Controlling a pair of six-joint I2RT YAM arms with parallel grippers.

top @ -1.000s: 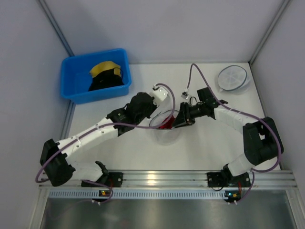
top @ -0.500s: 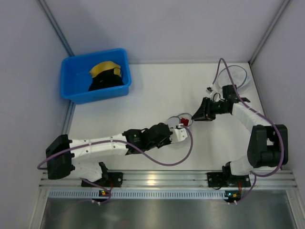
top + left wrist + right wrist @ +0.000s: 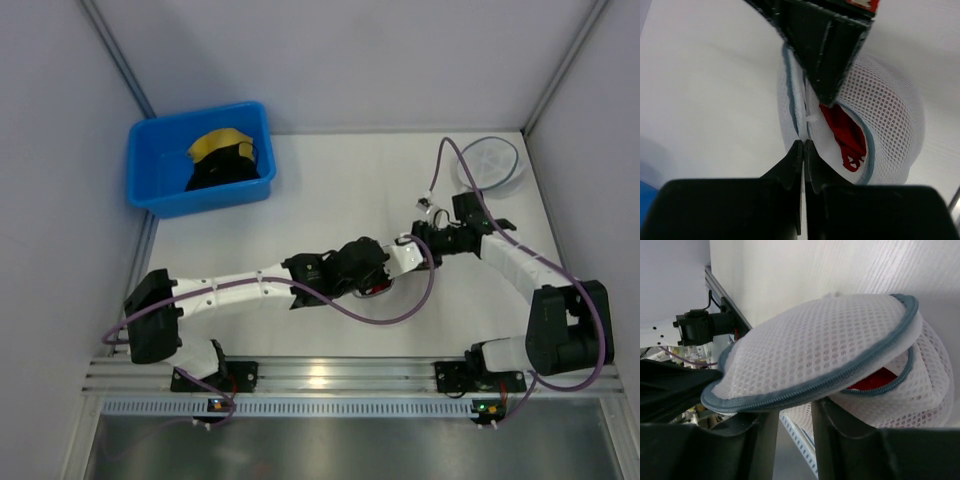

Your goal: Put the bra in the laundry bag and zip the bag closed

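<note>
The laundry bag (image 3: 815, 347) is a white mesh clamshell with a grey-blue zipper rim, its two halves gaping. The red bra (image 3: 875, 379) lies inside and shows through the gap; the bra (image 3: 842, 131) also shows between the rims in the left wrist view. My left gripper (image 3: 803, 142) is shut, its tips pressed together right at the laundry bag (image 3: 885, 107) rim, beside a small white tab. My right gripper (image 3: 792, 422) stands open with a gap between its fingers, the upper rim lying across the tips. From above, the left gripper (image 3: 408, 251) and right gripper (image 3: 428, 241) meet mid-table.
A blue bin (image 3: 150, 180) at the back left holds a yellow garment (image 3: 222, 143) and a black garment (image 3: 225, 172). A second round white mesh bag (image 3: 488, 160) lies at the back right. A metal rail (image 3: 350, 375) runs along the near edge.
The left arm has stretched further right across the table. The right gripper has come back left to meet it at the bag, and its jaws have narrowed.
</note>
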